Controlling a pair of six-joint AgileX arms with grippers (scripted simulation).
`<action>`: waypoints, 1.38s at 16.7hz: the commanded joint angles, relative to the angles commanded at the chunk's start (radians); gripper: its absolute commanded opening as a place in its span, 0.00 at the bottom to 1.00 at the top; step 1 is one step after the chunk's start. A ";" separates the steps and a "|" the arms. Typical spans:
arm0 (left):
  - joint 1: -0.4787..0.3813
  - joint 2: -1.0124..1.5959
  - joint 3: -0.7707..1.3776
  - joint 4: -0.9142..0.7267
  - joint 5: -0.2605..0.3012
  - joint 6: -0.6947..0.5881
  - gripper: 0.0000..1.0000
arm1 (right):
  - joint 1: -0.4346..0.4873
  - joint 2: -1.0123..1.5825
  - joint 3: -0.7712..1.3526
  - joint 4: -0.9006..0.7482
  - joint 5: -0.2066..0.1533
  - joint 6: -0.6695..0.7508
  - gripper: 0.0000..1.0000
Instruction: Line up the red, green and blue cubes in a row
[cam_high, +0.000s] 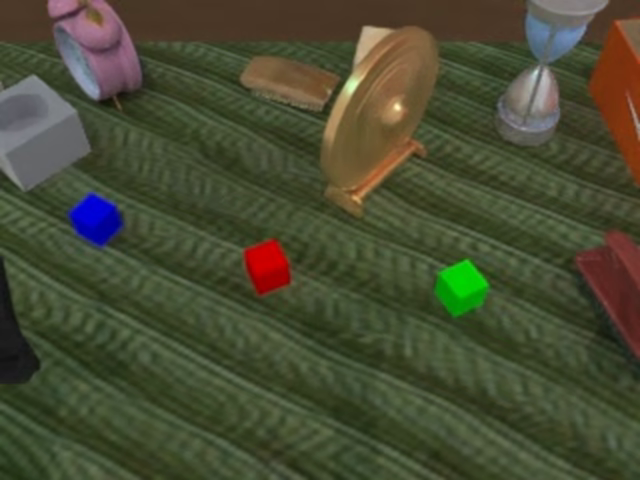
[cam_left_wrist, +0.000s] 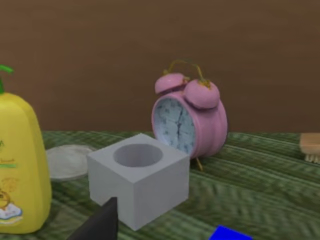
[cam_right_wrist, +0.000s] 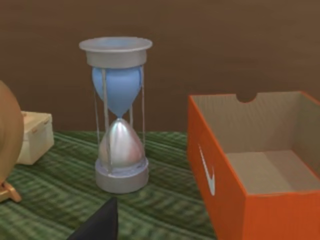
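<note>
Blue cube (cam_high: 96, 218), red cube (cam_high: 267, 266), green cube (cam_high: 461, 287) apart.

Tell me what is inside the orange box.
The orange box looks empty: bare cardboard floor and inner walls show in the right wrist view. The near wall hides the floor's front strip.

Blue cube (cam_left_wrist: 229, 233) cut off by left wrist pic edge; orange box (cam_high: 620, 90) cut off top view.

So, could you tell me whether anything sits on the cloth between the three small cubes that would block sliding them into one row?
Nothing visible does. The small blue cube, small red cube and small green cube lie apart on bare green cloth. The upright gold disc stands behind them, clear of the gaps.
</note>
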 joint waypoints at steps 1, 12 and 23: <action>0.000 0.000 0.000 0.000 0.000 0.000 1.00 | 0.000 0.000 0.000 0.000 0.000 0.000 1.00; -0.150 0.572 0.528 -0.339 0.004 0.179 1.00 | 0.000 0.000 0.000 0.000 0.000 0.000 1.00; -0.407 1.799 1.459 -0.972 0.006 0.494 1.00 | 0.000 0.000 0.000 0.000 0.000 0.000 1.00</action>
